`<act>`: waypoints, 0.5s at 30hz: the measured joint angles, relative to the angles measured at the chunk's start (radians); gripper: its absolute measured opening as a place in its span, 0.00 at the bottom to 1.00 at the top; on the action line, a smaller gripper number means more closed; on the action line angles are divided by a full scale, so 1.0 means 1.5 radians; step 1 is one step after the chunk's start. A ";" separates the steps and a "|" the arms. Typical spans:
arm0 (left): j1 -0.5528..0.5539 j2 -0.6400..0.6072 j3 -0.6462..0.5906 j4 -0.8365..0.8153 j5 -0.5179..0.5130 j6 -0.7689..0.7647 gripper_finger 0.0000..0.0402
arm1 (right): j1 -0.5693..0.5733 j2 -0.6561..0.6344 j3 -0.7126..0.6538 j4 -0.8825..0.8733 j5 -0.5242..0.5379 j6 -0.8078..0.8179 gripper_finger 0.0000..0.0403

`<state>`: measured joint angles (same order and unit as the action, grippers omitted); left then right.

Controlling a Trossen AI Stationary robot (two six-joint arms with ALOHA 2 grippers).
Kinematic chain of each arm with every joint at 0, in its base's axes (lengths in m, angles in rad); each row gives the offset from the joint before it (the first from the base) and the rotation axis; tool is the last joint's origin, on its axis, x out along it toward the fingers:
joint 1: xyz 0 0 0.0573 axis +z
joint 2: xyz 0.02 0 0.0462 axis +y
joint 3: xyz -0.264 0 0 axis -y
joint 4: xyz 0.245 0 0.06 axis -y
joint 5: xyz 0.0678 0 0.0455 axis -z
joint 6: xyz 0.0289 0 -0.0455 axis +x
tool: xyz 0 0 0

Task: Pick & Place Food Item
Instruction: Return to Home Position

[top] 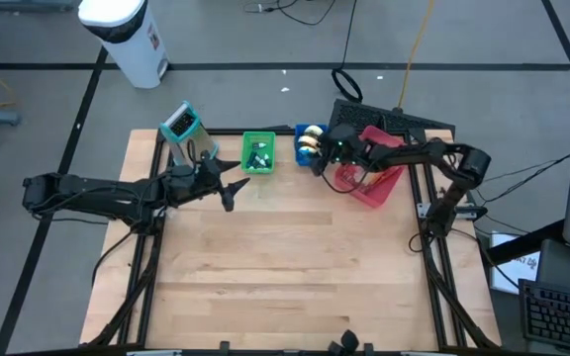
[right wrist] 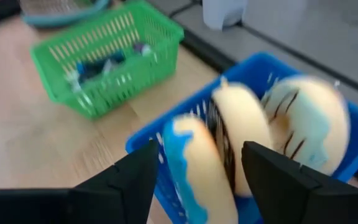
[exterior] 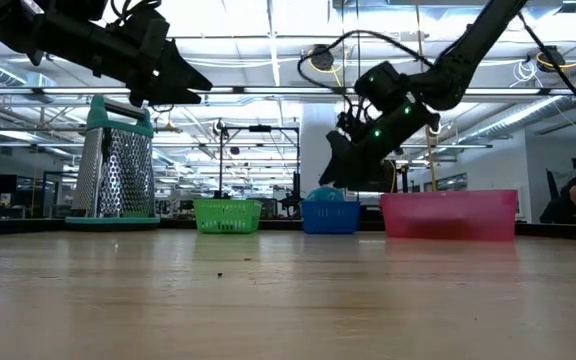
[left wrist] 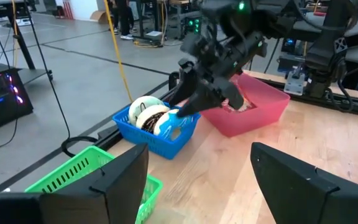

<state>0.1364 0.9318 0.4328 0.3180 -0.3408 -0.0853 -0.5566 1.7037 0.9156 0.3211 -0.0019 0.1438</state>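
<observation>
Hanging parted and empty, the right jaws sit just above the blue bin (right wrist: 263,71). The gap between their two dark fingers (right wrist: 126,180) looks down on the donuts standing on edge inside it. A blue-iced donut (right wrist: 194,168) is nearest, a pale donut with dark stripes (right wrist: 241,130) leans against it, and a white donut with dark drizzle (right wrist: 306,121) is at the far end. From desk height these jaws tilt downward and are lifted clear of the bin's rim, touching nothing. The right arm (top: 419,156) reaches to them from its base at the desk's right edge, passing over the pink bin (top: 372,183), which stands just beside the blue bin. What lies in the pink bin cannot be made out. On the blue bin's other side is a green basket (top: 257,153) with small dark and pale pieces in it, too blurred to name. The left jaws are spread wide and hold nothing. They are raised well above the wooden desk (top: 285,267), in front of the green basket and pointing towards the row of bins, at the end of the left arm (top: 107,193). Near them, at the back left of the desk, a metal box grater (exterior: 120,165) with teal trim stands upright. On the floor beyond the desk is a white waste bin (top: 127,35) with a red label too small to read.
</observation>
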 joint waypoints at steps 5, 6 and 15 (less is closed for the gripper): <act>0.000 0.000 0.000 0.000 0.000 -0.004 0.72 | 0.000 -0.066 0.000 -0.001 0.000 -0.004 0.55; 0.000 -0.001 0.000 -0.003 0.000 0.000 0.72 | 0.000 -0.083 0.000 -0.003 0.000 -0.004 0.55; -0.001 -0.175 0.050 -0.293 0.005 0.009 0.69 | 0.000 -0.335 0.000 -0.299 0.000 -0.054 0.56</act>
<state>0.1345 0.6691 0.5077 -0.1219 -0.3333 -0.0720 -0.5568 1.2006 0.9157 -0.1267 -0.0017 0.0633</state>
